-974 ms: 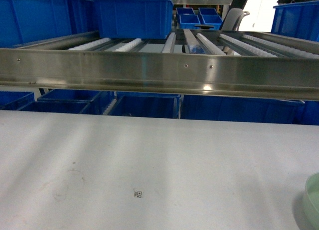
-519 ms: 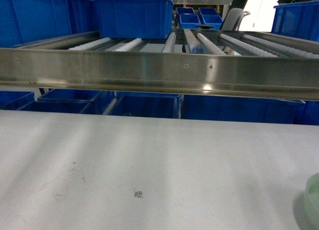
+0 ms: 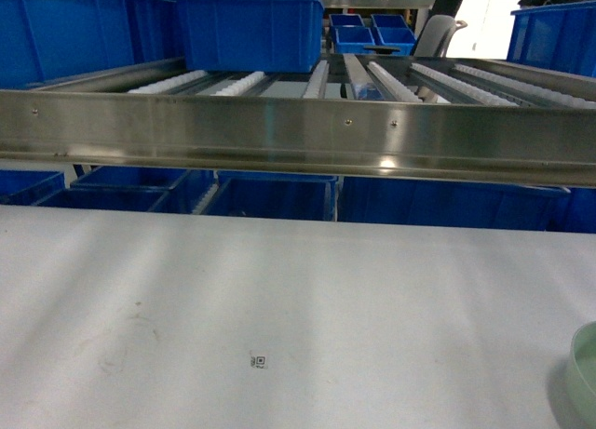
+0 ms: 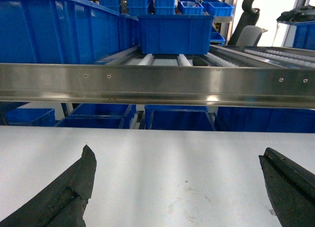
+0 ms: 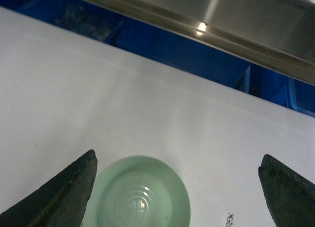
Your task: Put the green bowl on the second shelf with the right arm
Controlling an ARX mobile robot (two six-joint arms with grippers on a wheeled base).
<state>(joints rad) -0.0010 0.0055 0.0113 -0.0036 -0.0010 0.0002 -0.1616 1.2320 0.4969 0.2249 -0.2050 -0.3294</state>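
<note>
Bowl (image 5: 136, 197) was the target: small pale green, upright on the white table (image 3: 279, 299), at the table's near right edge in head view, only a sliver showing. Largest first: steel rack w/ its roller shelf (image 3: 298, 131) ran across behind the table; big blue crate (image 3: 250, 29) sat on the rollers at back left, more crates (image 3: 270, 196) below the rail. Crate contents couldn't be seen. Bowl was empty, glossy inside.

Right gripper (image 5: 177, 197) hung above the bowl, fingers spread wide, bowl nearer its left finger, not touching. Left gripper (image 4: 177, 187) also spread, nothing in it, over bare table.

Step in hand, prob.: the grasp. To do it well, centre over the rim, drop straight, pinch one wall firmly; glossy surface may slip. Then lift clear of the front rail before reaching onto the rollers.
</note>
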